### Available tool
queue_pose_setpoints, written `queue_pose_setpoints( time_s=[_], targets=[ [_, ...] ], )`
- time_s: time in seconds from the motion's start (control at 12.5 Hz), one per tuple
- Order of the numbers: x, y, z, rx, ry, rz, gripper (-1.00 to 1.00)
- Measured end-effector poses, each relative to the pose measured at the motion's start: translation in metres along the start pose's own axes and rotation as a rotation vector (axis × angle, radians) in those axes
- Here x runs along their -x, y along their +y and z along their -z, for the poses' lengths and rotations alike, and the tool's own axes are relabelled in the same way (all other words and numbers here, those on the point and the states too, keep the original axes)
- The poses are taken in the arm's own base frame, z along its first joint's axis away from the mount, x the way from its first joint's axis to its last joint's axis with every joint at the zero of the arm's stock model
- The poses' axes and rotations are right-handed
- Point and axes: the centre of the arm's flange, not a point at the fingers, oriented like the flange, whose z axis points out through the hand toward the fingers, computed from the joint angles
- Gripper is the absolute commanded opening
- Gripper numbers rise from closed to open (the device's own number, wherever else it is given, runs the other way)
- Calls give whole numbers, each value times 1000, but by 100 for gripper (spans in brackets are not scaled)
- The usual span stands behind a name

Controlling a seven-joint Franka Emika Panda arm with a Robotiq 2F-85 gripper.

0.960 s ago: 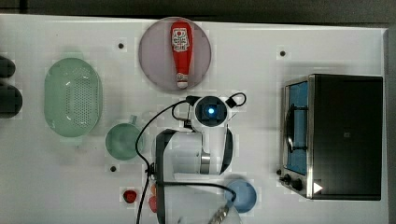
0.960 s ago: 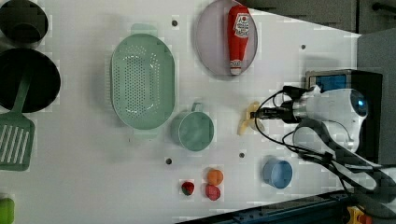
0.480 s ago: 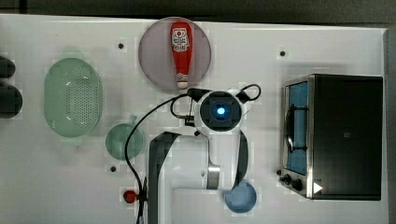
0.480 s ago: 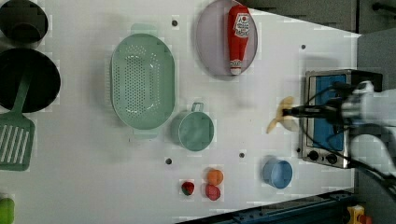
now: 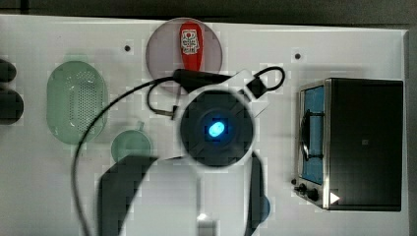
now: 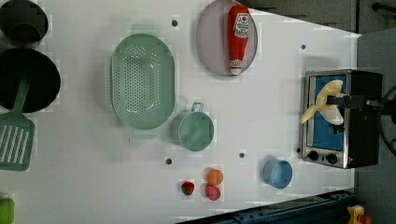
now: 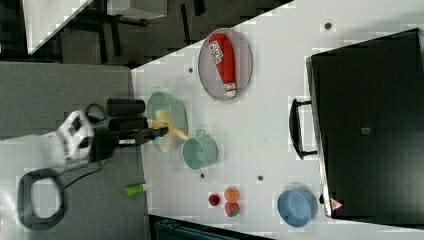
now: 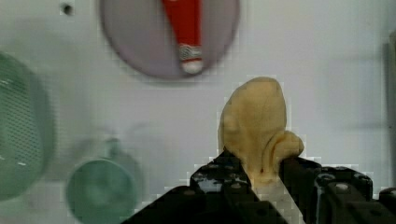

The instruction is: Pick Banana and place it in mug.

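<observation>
Gripper (image 8: 261, 175) clamped on the banana (image 8: 256, 126), lifted clear of the white bench (image 6: 261, 116). Mug (image 6: 196, 131) sits mid-bench, upright, close to the green colander (image 6: 142, 80) on one side. Ketchup bottle (image 6: 238, 37) on grey plate (image 6: 210, 42) by far edge. Toaster oven (image 6: 343, 119), blue bowl (image 6: 277, 173), small fruits (image 6: 214, 177) nearby.

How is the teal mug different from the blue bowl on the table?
The mug is teal green, while the blue bowl is blue. The mug has a short side handle; the blue bowl has none. In the left view the mug stands right beside the green colander, while the blue bowl stands apart near the toaster oven. Both are round, open-topped, upright and look empty.
</observation>
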Motion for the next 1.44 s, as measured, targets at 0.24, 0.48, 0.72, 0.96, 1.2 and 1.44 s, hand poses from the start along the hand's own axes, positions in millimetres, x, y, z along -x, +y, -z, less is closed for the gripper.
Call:
queue_pose_setpoints(
  time_s=[0.24, 0.48, 0.72, 0.96, 1.2, 1.44],
  targets=[
    [18, -68, 17, 31, 36, -42, -30],
    [50, -155, -25, 61, -80, -68, -30],
    [78, -214, -77, 54, -136, -113, -30],
    [104, -241, -142, 48, -148, -95, -30],
    [96, -226, -191, 33, -171, -164, -30],
    [95, -211, -225, 18, -205, -238, 1]
  ],
)
